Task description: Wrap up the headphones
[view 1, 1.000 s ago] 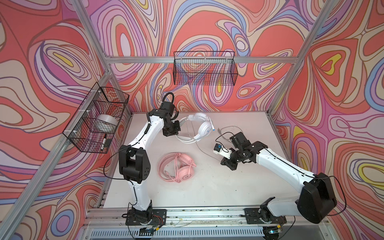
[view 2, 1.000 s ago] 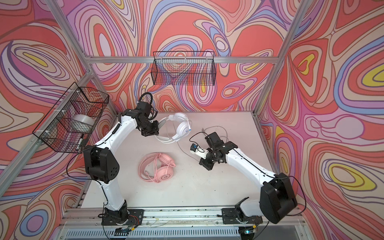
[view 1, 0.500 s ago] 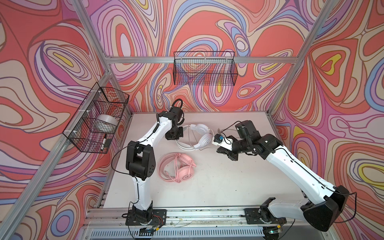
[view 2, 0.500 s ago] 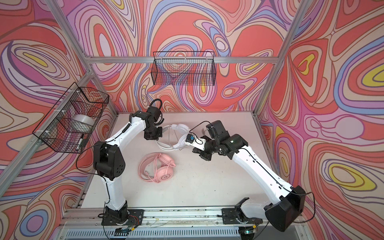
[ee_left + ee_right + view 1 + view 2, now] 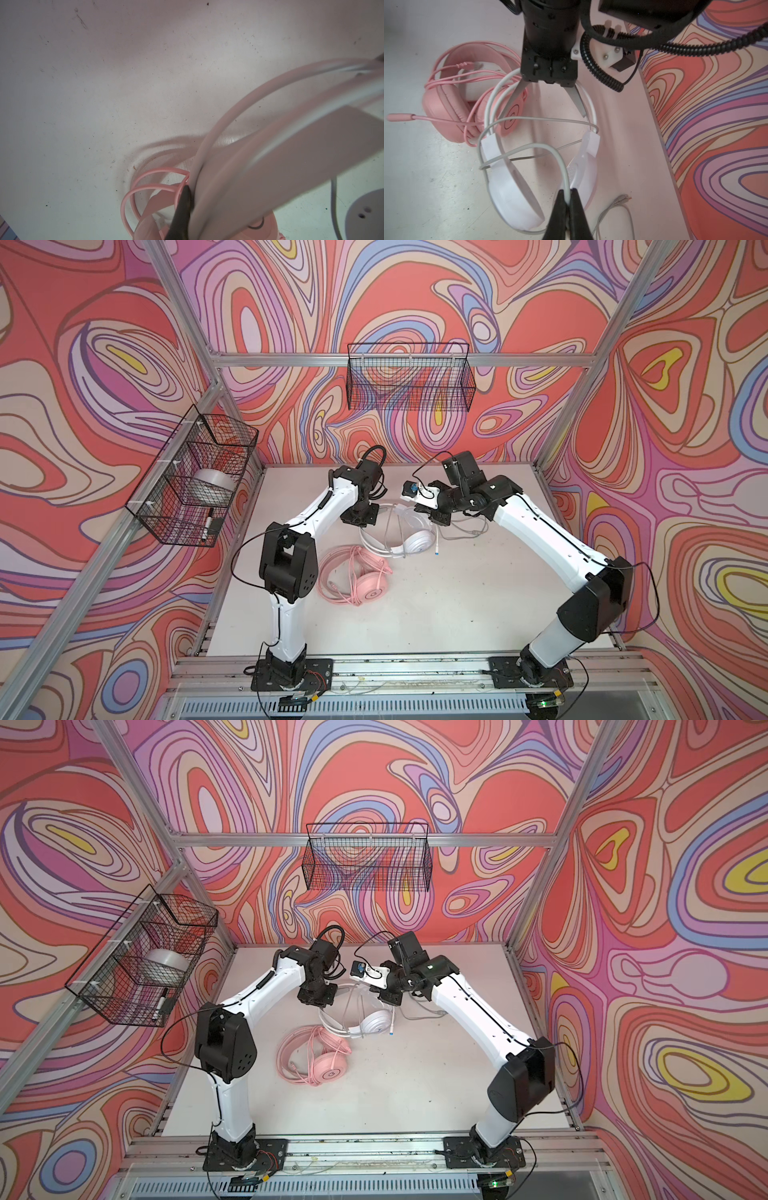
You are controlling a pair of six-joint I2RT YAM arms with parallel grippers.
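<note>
We judge this the winding step: our left end effector [image 5: 361,518] clamps the white headset [image 5: 508,191] by its headband, our right end effector [image 5: 568,197] pinches the pale grey cord [image 5: 550,149] beside it, and next we loop that cord around the band.

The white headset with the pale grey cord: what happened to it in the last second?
The white headset moved forward, closer to the all-pink headset. The left gripper came with it, clamped on its headband; the right gripper swung back and towards the middle, bringing the pale grey cord across the headband. Both grippers stayed shut; the pink headset stayed put.
</note>
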